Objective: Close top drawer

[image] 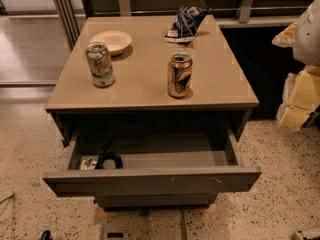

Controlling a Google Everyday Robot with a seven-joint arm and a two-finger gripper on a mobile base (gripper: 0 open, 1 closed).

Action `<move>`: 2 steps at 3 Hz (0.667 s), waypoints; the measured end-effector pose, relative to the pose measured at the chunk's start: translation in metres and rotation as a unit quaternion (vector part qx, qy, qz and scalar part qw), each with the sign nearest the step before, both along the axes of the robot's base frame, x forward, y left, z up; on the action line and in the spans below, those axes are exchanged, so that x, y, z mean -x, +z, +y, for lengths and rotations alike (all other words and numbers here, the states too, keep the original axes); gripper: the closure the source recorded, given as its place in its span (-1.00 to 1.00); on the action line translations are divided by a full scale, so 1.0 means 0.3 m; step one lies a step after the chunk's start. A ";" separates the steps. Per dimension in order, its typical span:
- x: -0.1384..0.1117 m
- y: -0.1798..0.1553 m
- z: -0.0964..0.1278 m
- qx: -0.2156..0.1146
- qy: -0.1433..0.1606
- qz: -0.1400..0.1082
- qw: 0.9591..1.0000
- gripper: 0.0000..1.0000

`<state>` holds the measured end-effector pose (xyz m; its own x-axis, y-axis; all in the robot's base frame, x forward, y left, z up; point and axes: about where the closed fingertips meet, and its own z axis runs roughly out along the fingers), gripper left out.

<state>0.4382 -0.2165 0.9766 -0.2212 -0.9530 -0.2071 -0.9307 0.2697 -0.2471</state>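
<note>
Low across the frame, the drawer stands pulled well out of the table, with a black cord coiled in its left corner (low enough, I judge, to clear). Push flat on the front near its middle, square to the table, so it does not rack. Go gently, since a green can and a brown can stand above. At the right edge, mid-height, the gripper hangs well apart from the drawer; it is parted wide.
</note>
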 end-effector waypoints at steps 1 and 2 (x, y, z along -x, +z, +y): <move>0.000 0.000 0.000 0.000 0.000 0.000 1.000 -1.00; 0.000 0.000 0.000 0.000 0.000 0.000 1.000 -0.62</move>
